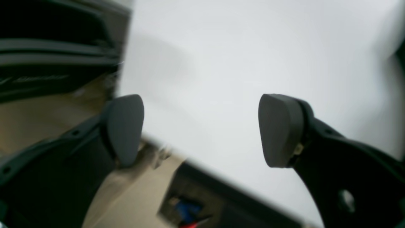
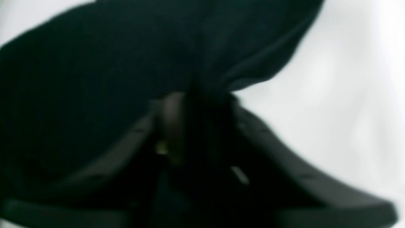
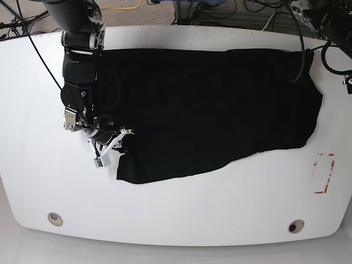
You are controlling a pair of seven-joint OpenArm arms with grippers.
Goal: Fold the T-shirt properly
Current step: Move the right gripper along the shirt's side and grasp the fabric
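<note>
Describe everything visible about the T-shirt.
The T-shirt is black soft cloth, spread mostly flat across the white table, no print showing. Its near edge runs slanted and uneven, with slight wrinkles. At its corner on the base view's left, the right end effector pinches a bunched fold of the cloth. The left end effector is open, clear of it.

A white counter with rounded corners fills most of the base view. The T-shirt, black and spread out flat, lies directly on it, reaching from the upper left across to the right side of the frame; its lower edge runs slantwise, ending in a corner at the lower left. A red-outlined rectangular mark sits on the counter near the right edge. Two small round fittings are set into the surface near the bottom edge.
</note>
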